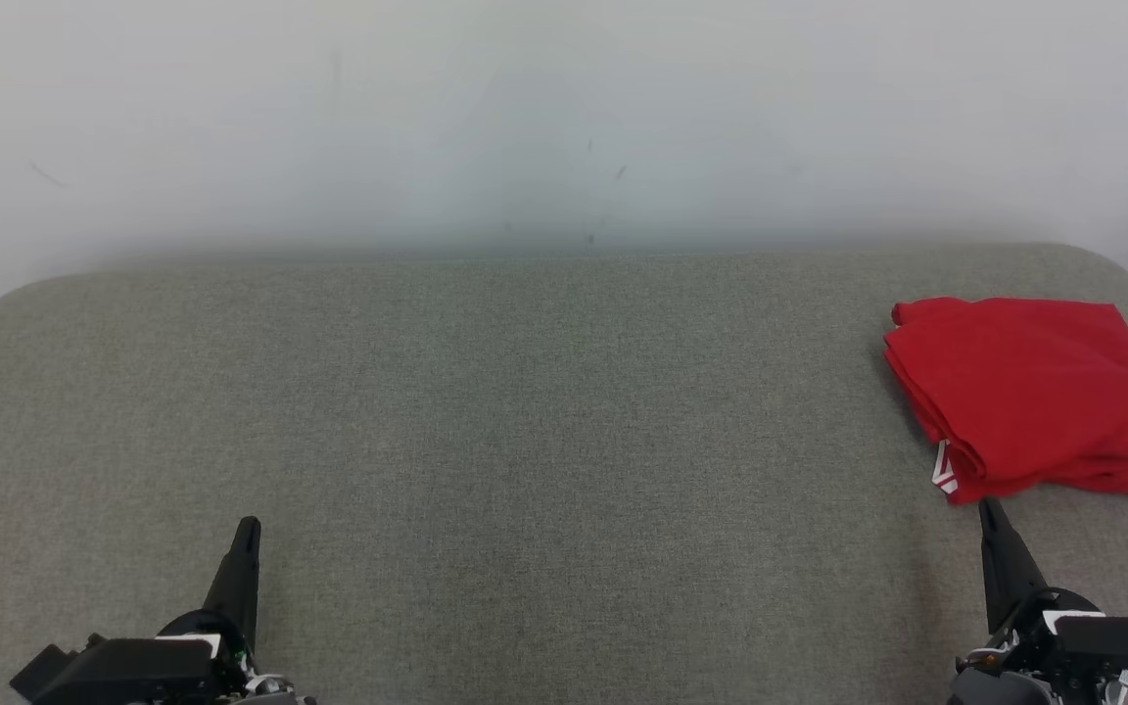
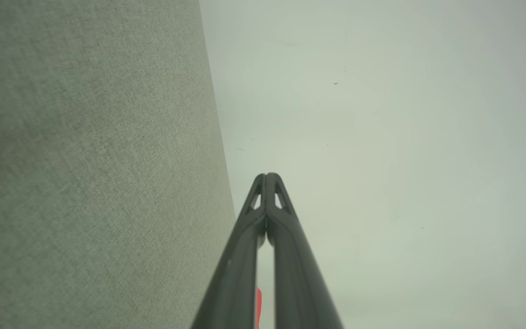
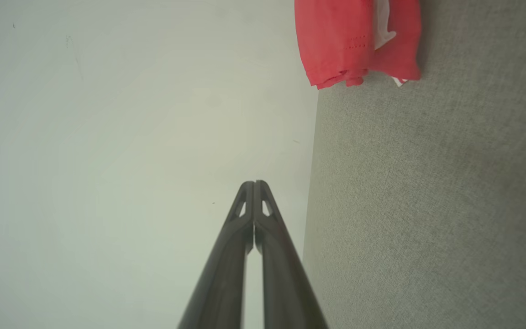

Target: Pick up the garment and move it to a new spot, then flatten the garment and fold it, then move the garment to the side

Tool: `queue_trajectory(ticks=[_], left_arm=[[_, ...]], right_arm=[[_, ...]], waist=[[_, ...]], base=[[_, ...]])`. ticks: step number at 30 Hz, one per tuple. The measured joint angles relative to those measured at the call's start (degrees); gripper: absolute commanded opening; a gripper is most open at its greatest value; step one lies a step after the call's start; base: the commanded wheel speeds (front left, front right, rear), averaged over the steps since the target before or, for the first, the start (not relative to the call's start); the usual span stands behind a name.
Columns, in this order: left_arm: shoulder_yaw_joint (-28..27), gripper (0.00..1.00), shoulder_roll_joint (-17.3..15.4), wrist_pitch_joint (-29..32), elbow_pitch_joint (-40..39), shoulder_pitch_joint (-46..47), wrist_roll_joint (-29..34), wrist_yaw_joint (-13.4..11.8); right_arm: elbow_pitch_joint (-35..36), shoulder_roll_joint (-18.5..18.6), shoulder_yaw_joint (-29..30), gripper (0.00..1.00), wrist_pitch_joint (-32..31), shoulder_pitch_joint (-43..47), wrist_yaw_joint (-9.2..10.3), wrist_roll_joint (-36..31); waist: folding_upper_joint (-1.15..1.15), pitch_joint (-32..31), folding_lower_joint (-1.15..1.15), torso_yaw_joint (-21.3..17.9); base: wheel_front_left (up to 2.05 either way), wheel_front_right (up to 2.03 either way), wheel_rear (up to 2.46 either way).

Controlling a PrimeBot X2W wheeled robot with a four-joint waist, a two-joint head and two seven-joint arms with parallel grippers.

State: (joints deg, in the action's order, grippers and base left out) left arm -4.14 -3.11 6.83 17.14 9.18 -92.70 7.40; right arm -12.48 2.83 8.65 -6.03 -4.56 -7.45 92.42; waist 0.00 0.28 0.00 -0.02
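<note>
The red garment lies folded in a compact stack at the right end of the grey fabric surface, a white mark showing at its near corner. The same garment appears at the top of the right wrist view. My right gripper is shut and empty, its tips just short of the garment's near edge. My left gripper is shut and empty at the lower left, far from the garment. Both gripper tip pairs press together in the wrist views. A red sliver peeks between the left fingers.
A pale wall rises behind the fabric surface's far edge. The surface's rounded corners curve off at far left and far right, and the garment sits close to the right one.
</note>
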Motion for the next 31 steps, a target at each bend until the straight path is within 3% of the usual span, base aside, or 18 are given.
queue_trajectory(ticks=[31], left_arm=[[-0.1, 0.0, 0.1, 0.1, 0.0, 0.0, 0.1, 0.0]], right_arm=[[0.0, 0.0, 0.0, 0.0, 0.0, 0.0, 0.0, 0.0]], waist=[[0.0, 0.0, 0.0, 0.0]], base=[[0.0, 0.0, 0.0]])
